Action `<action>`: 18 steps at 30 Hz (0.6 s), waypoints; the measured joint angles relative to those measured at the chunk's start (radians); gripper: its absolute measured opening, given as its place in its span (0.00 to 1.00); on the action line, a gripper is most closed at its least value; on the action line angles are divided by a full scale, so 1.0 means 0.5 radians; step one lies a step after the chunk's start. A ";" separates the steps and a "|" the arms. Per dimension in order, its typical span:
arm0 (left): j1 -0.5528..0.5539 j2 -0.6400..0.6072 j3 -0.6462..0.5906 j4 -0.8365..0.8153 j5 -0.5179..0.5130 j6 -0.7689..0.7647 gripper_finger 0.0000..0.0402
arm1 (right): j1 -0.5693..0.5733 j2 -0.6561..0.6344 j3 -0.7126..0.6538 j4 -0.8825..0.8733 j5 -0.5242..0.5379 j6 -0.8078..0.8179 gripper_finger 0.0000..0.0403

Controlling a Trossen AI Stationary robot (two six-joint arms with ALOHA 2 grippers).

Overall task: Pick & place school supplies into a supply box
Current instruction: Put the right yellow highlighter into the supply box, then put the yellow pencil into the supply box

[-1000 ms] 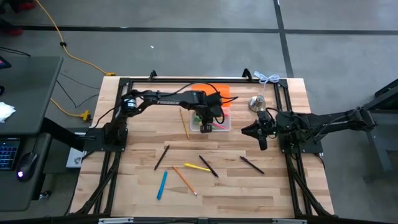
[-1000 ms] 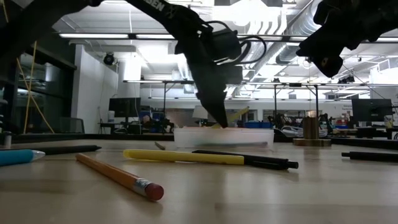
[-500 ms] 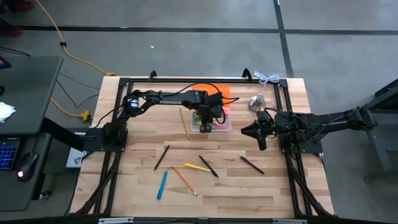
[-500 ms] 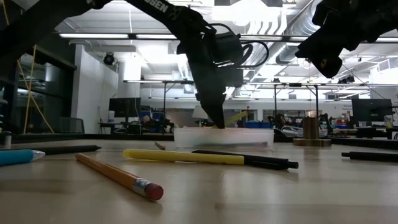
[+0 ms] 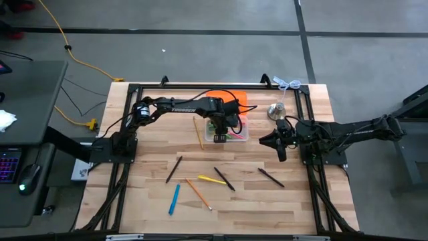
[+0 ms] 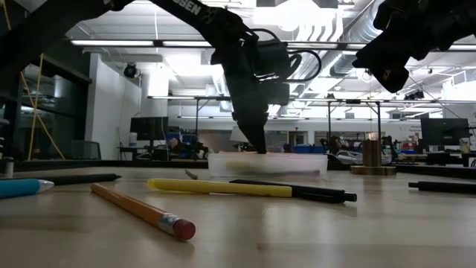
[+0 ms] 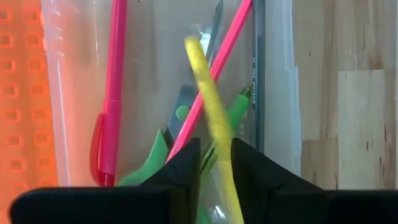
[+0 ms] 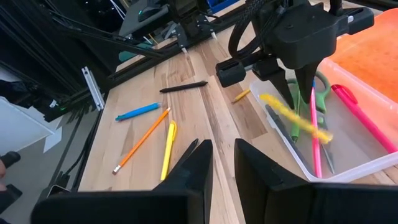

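Observation:
My left gripper [image 5: 219, 132] hangs over the clear supply box [image 5: 245, 134], pointing steeply down, its fingers open [image 7: 215, 152]. A yellow pen [image 7: 205, 87] shows blurred and slanting between and below the fingertips, over the box's inside [image 8: 292, 115]. Green-handled scissors [image 7: 180, 115], a pink pen [image 7: 112, 93], a pink pencil [image 7: 214, 68] and a dark pen [image 7: 258, 74] lie in the box. The orange lid [image 5: 239, 99] lies against the box's far side. My right gripper [image 5: 273, 142] waits raised at the table's right, fingers a little apart [image 8: 222, 146], nothing between them.
On the near half of the table lie a black pen [image 5: 174, 169], a blue pen [image 5: 174, 199], an orange pencil [image 5: 198, 193], a yellow pen [image 5: 212, 179] and two black pens [image 5: 224, 178] [image 5: 271, 177]. A wooden pencil [image 5: 198, 132] lies left of the box. A silver bell [image 5: 276, 110] stands to its right.
In the low view a yellow pen stuck out slanting beside my left gripper's fingertips above the box's rim. It no longer shows there and has dropped toward the box's inside. My left gripper has tipped slightly and stayed over the box.

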 joint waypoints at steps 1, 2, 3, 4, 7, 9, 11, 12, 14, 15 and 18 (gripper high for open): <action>0.000 0.000 0.000 0.000 0.000 0.000 0.31 | 0.000 0.000 0.000 0.000 0.000 0.000 0.11; 0.000 0.000 0.000 0.000 0.000 -0.001 0.32 | 0.000 0.000 0.000 0.000 0.000 0.000 0.11; 0.000 0.000 0.000 0.000 -0.001 -0.001 0.33 | 0.000 0.000 0.000 0.000 0.000 0.000 0.11; 0.000 0.000 0.000 0.000 -0.001 -0.001 0.34 | 0.000 0.000 0.000 0.000 0.000 0.000 0.11; 0.000 0.000 0.000 0.000 -0.001 -0.008 0.35 | 0.000 0.000 0.000 -0.001 0.000 0.000 0.11; 0.000 0.000 0.000 0.001 -0.001 -0.023 0.35 | 0.000 0.000 0.000 -0.001 0.000 0.000 0.11; 0.000 0.000 0.004 -0.006 -0.002 -0.058 0.35 | 0.000 0.000 0.000 -0.001 0.000 0.000 0.11; 0.001 0.000 0.021 -0.037 -0.002 -0.068 0.35 | 0.000 0.000 0.000 -0.001 0.000 0.000 0.11; 0.002 0.001 0.090 -0.148 -0.008 -0.085 0.34 | 0.000 0.000 0.000 -0.002 0.000 0.000 0.11; 0.002 0.001 0.134 -0.195 -0.018 -0.095 0.34 | 0.000 0.000 0.000 -0.002 0.000 0.000 0.11; 0.002 0.001 0.259 -0.355 -0.044 -0.118 0.34 | 0.000 0.000 0.000 -0.002 0.002 -0.006 0.11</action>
